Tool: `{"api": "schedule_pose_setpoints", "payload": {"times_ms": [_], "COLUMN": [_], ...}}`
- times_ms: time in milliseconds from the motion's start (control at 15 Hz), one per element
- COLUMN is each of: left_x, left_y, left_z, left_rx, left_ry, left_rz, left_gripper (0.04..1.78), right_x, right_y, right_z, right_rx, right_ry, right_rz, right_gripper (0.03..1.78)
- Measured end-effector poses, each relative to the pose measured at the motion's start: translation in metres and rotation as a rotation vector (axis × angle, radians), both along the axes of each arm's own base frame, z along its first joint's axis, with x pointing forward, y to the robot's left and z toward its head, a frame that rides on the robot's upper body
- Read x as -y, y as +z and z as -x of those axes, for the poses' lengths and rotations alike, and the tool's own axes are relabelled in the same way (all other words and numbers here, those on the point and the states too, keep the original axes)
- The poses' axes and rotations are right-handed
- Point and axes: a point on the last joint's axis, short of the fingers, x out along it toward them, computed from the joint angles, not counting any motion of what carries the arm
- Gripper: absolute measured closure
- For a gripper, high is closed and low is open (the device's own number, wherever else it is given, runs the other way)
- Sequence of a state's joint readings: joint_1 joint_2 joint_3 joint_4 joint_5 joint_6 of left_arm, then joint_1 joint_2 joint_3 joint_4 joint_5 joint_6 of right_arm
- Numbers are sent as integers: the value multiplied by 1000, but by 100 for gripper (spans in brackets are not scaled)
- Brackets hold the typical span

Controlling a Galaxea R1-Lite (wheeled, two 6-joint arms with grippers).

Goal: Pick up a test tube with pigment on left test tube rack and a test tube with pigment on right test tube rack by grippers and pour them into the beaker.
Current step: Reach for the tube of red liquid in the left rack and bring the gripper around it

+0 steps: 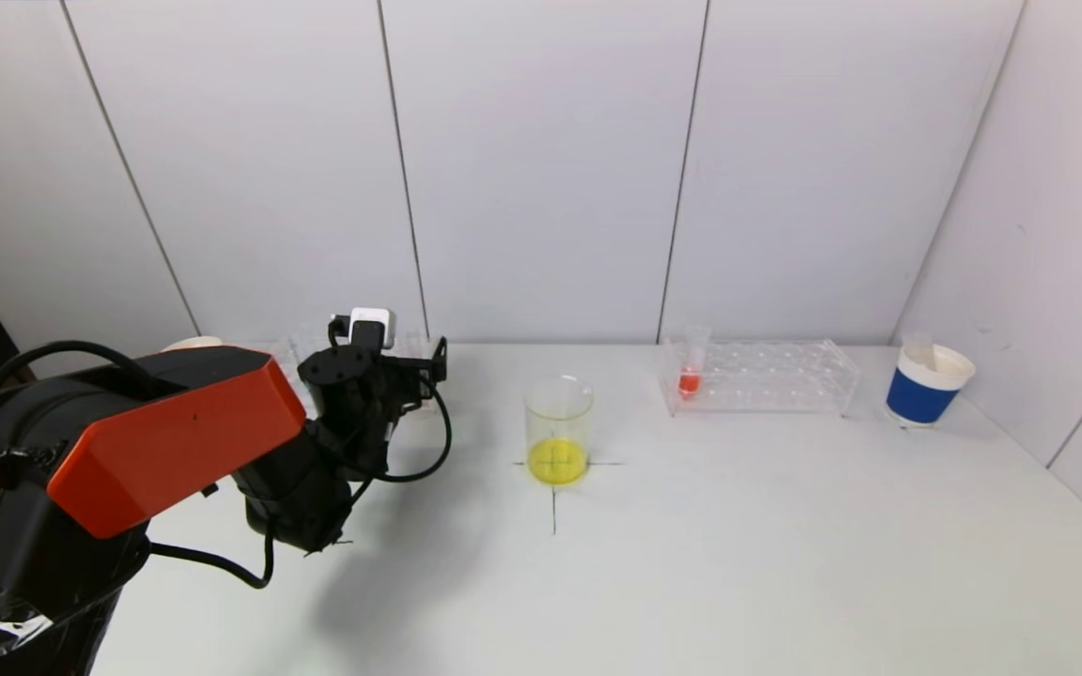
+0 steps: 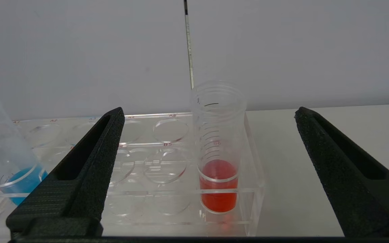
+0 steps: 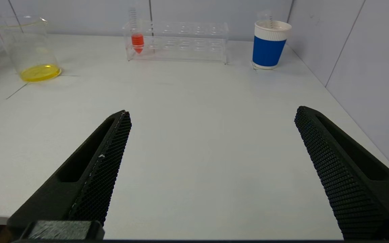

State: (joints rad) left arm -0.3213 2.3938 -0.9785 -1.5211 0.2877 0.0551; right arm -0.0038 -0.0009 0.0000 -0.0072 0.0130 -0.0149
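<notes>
My left gripper (image 1: 387, 368) is at the left clear rack (image 2: 147, 189) at the table's back left. It is open (image 2: 209, 111). A clear tube with red liquid (image 2: 218, 168) stands upright in the rack's end hole, centred in the wide gap, touching neither finger. A tube with blue liquid (image 2: 10, 168) leans farther along. The beaker (image 1: 558, 427) with yellow liquid stands mid-table, and also shows in the right wrist view (image 3: 32, 47). The right rack (image 1: 766, 377) holds one red-liquid tube (image 1: 689, 374). My right gripper (image 3: 213, 111) is open and empty, raised over the table's front right.
A blue and white paper cup (image 1: 926, 385) stands at the back right beside the right rack, with a tube in it. Walls close the table at the back and right. A black cross marks the table under the beaker.
</notes>
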Motion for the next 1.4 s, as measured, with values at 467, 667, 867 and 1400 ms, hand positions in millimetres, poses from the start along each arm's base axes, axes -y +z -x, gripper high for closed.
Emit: {"api": "schedule_pose_setpoints", "payload": {"times_ms": [467, 667, 867, 1400], "left_x": [-1, 0, 1, 1], "left_y": [-2, -2, -3, -6], "left_z": [-6, -7, -8, -9], "left_rx": [10, 14, 15, 12], "left_ry": [4, 0, -2, -1], "left_rz": [0, 0, 1, -7], "left_gripper": [6, 6, 6, 6], "right_x": [0, 0, 0, 0], "right_y": [0, 0, 0, 0], "right_z": [0, 0, 0, 0], "right_rx": [0, 0, 0, 0], "right_ry": [0, 0, 1, 0], "right_rz": [0, 0, 0, 0], "right_gripper": [5, 5, 5, 5]}}
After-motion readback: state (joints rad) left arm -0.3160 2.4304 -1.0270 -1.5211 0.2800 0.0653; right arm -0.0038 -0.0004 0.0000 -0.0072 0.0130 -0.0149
